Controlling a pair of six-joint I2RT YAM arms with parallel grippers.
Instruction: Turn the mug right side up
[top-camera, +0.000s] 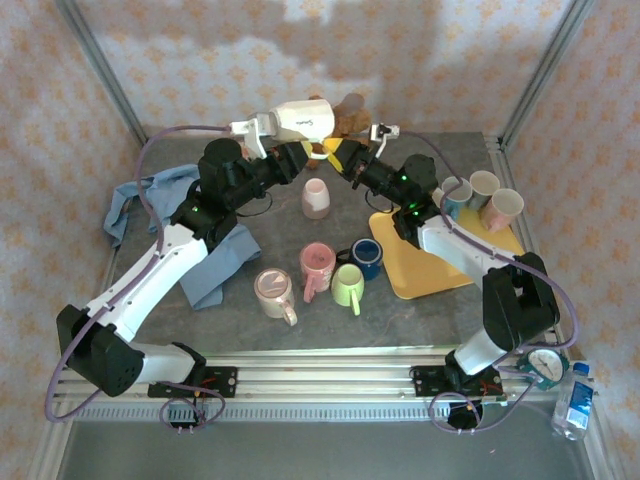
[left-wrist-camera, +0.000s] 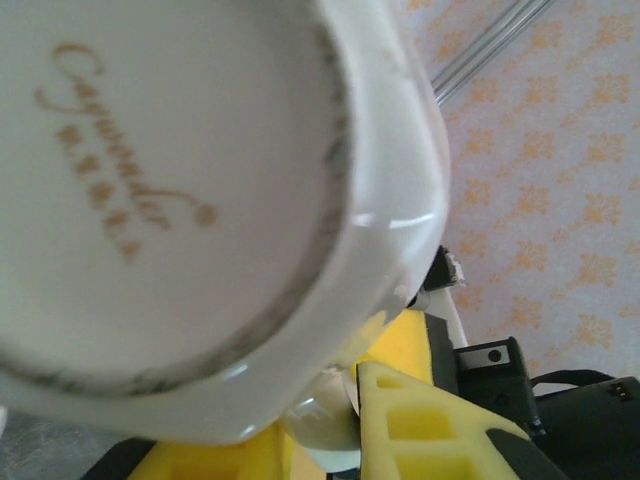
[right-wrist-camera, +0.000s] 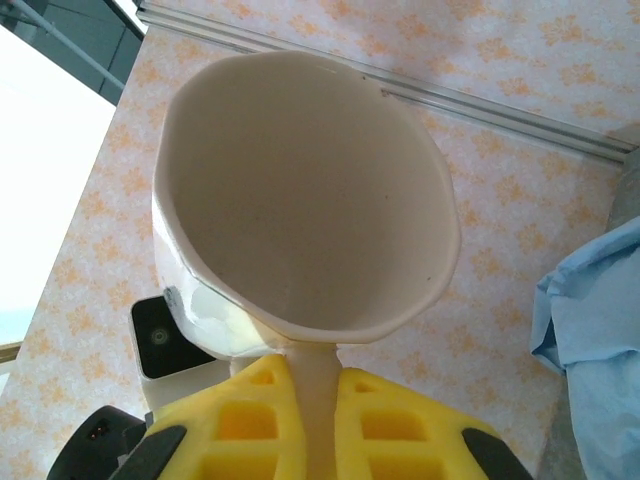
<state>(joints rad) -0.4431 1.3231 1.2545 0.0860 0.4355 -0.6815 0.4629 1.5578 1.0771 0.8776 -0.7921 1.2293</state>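
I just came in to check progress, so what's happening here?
Both arms meet at the back of the table around a white mug, held off the surface. The right fingers are shut on it, its open mouth facing that wrist camera. The left fingers sit by its base; their grip is unclear. It isn't set upright yet.

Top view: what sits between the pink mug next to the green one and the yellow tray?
The dark blue mug stands there, at the left edge of the yellow tray and close to the pink mug, as the top external view shows.

light: sunlight patching back wall (top-camera: 420, 40) | exposure: right wrist view blowing out white at left | focus: mug (left-wrist-camera: 150, 200) blurring, rim glinting
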